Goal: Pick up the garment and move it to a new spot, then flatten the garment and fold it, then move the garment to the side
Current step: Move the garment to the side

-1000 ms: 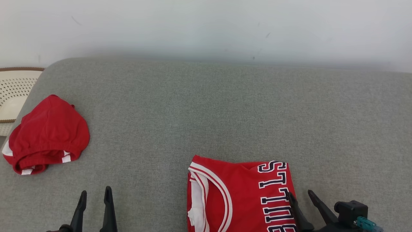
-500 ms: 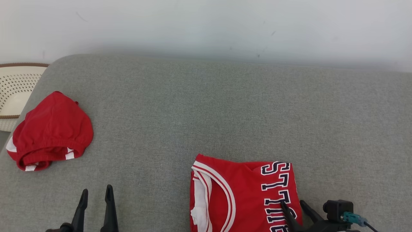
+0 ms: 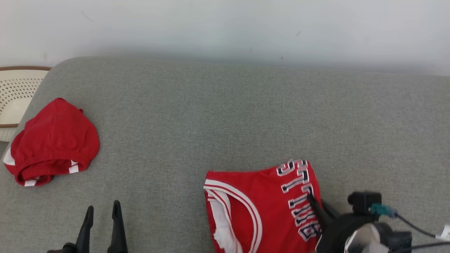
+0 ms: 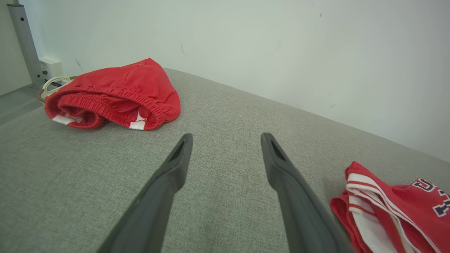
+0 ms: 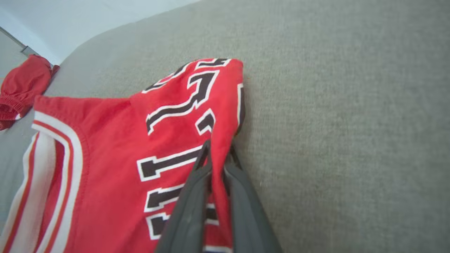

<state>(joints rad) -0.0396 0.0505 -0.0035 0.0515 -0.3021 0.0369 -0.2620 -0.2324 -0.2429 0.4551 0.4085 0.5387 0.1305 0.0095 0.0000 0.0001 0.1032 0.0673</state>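
I'm looking down on a wide grey upholstered surface [image 3: 211, 112], woven and plain, with a rounded far-left corner, pushed up against a pale wall [image 3: 225, 28] that carries a few small dark scuffs. Off the left edge sits a cream perforated basket [image 3: 14, 91] with a brown rim. In the left wrist view a grey metal post [image 4: 21, 38] stands in the room's corner with a small white box [image 4: 51, 66] at its foot.

The folded red jersey [image 3: 253, 203] lies at the near edge, right of centre, white-trimmed armhole to the left and dark lettering along its right side. My right end effector [image 5: 218, 151] is closed down on that lettered right edge, the cloth pinched up between its two fingers. My left end effector [image 3: 102, 205] hovers over bare fabric at the near left, fingers spread wide with nothing between them. A bundle of red shorts [image 3: 52, 140] rests near the left edge, well apart from the jersey.
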